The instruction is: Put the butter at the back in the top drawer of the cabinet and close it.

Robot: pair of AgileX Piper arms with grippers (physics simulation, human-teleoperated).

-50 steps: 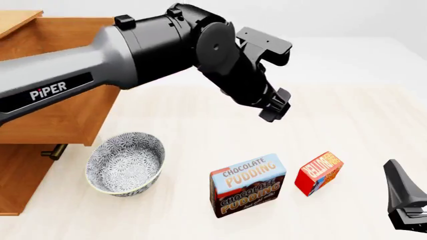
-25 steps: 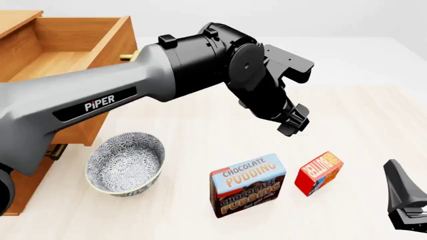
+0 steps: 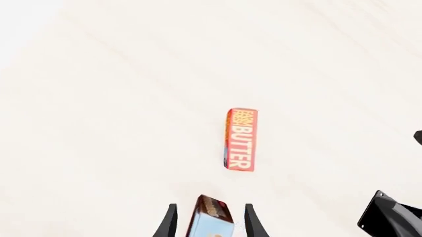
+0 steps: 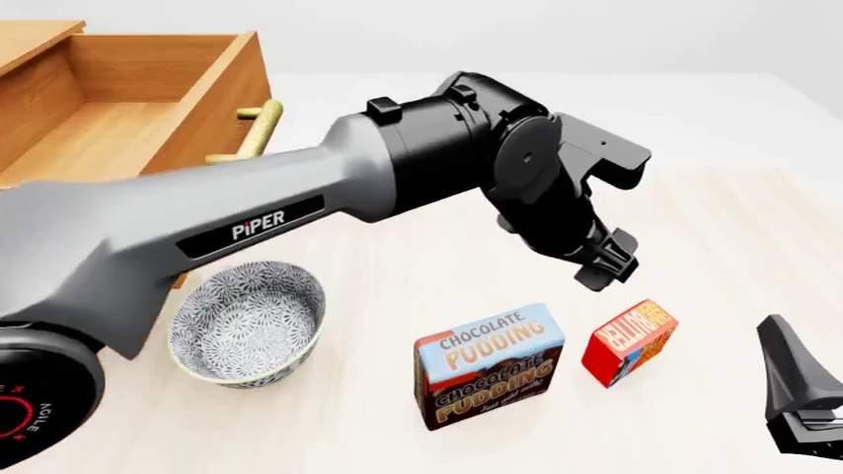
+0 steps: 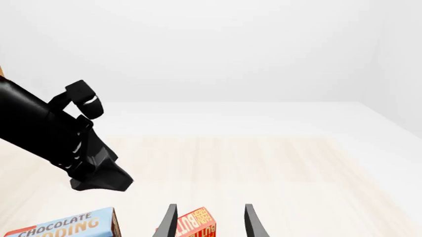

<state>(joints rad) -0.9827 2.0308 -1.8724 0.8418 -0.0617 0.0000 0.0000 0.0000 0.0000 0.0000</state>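
Note:
The butter, a small red box with cream lettering, stands on the table right of centre; it also shows as butter and butter. My left gripper hangs open just above and behind it, holding nothing, its fingers apart. The top drawer of the cabinet stands pulled out at the far left, brass handle toward the table. My right gripper rests open at the near right, right gripper pointing toward the butter.
A brown-and-blue Chocolate Pudding box stands just left of the butter. A patterned bowl sits further left, in front of the cabinet. The left arm's long body stretches across the bowl and the drawer's corner.
The left arm has swung right and downward from the drawer area, bringing its gripper closer to the butter. The drawer and its handle are now uncovered. The right arm is still.

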